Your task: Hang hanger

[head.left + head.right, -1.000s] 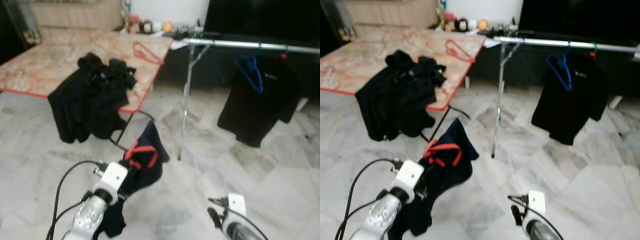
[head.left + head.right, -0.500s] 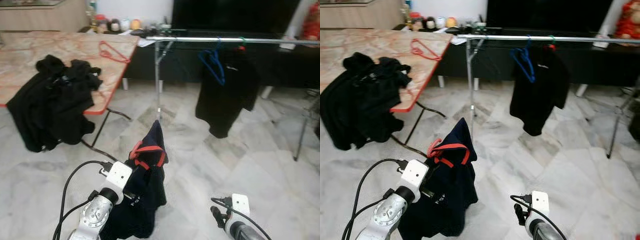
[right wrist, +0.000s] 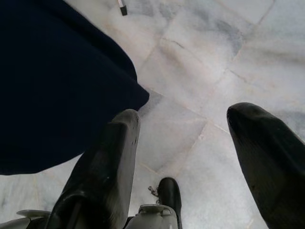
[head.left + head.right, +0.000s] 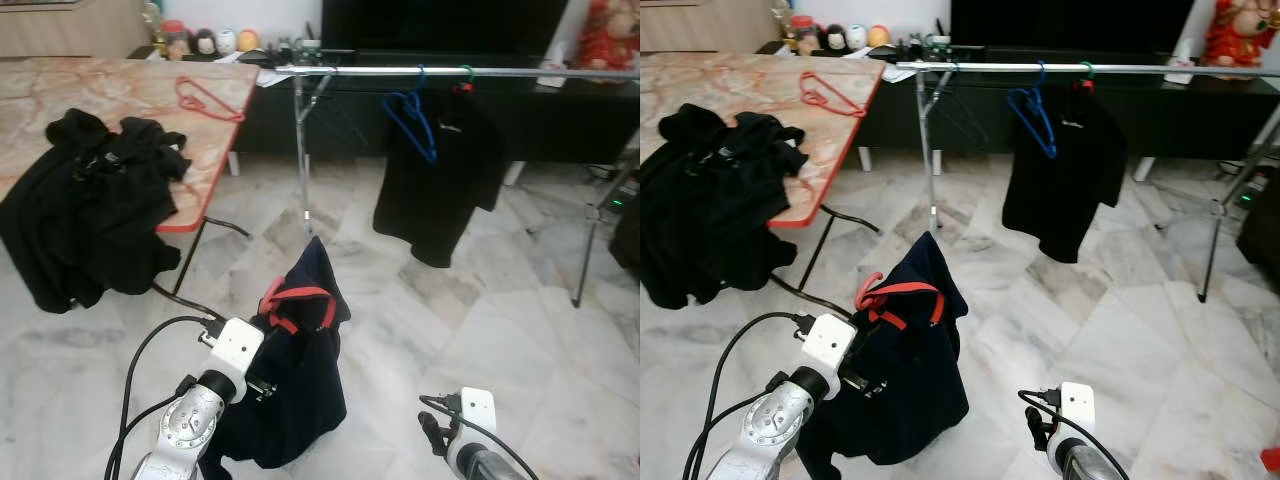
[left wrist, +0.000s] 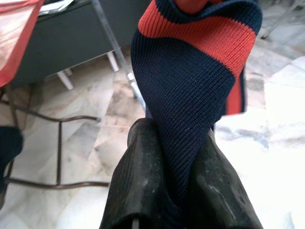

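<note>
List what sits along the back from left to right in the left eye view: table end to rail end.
black clothes pile → red hanger on the table → rack upright → blue hanger on the rail → hanging black shirt → right rack leg

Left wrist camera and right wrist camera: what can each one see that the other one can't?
The left wrist view alone shows the left claw pinched shut on the navy shirt at its red collar band, with a rack leg and the table's red edge behind. The right wrist view alone shows the right claw open and holding nothing, its fingers spread above the floor. Both see the navy shirt's dark cloth and the grey marble floor.
</note>
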